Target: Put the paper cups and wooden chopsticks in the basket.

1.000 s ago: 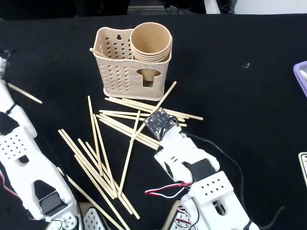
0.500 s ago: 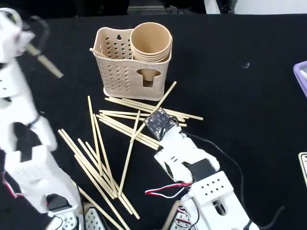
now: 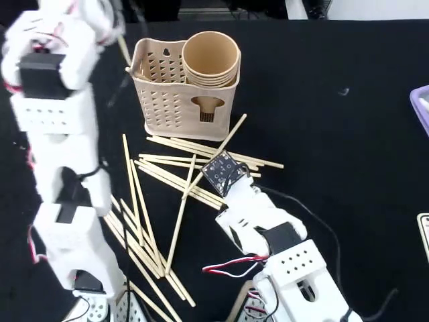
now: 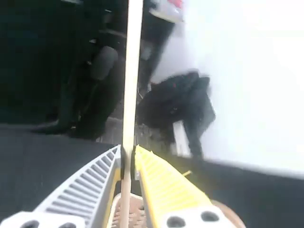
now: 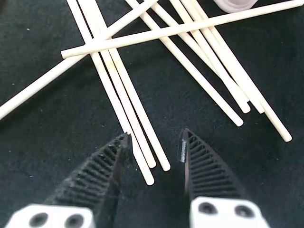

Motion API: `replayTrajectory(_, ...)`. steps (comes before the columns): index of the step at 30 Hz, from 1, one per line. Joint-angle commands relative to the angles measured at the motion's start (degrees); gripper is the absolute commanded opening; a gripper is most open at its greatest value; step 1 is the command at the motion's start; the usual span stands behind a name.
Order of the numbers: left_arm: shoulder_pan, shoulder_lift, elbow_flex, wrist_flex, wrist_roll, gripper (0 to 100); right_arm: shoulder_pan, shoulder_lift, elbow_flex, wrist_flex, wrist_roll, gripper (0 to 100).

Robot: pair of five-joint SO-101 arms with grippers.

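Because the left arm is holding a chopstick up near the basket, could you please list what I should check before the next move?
1. The held chopstick is clamped between the left jaws: ok.
2. Its lower end is over the basket opening: cannot tell.
3. The basket stands upright, with the paper cups stacked in one compartment and room in the other: ok.
4. The right jaws are open above the loose chopsticks: ok.
5. The two arms are well apart in the high view: ok.
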Motion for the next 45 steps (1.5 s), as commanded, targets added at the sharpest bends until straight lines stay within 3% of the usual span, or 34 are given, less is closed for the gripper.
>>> replayTrajectory(1, 3.03, -0.70, -0.40, -1.58, -4.22, 3, -0.53, -1.27, -0.22, -0.97, 0.53, 17.2)
replayTrajectory(13, 6.73, -1.58, -1.80, -0.35, -4.13, 3, -0.53, -1.27, -0.22, -0.97, 0.53, 17.2)
replayTrajectory(20, 6.20, -2.55, -20.70, 18.37, -2.81, 3, -0.53, -1.27, -0.22, -0.97, 0.53, 17.2)
replayTrajectory(23, 4.79, -3.52, -20.44, 21.54, -0.44, 3, -0.53, -1.27, -0.22, -0.97, 0.53, 17.2)
replayTrajectory(40, 5.41, -11.43, -20.26, 21.80, 6.42, 3, -0.44, -1.27, -0.22, -0.97, 0.53, 17.2)
replayTrajectory(45, 5.14, -21.71, -7.78, 21.80, 6.42, 3, -0.44, -1.27, -0.31, -0.97, 0.53, 17.2)
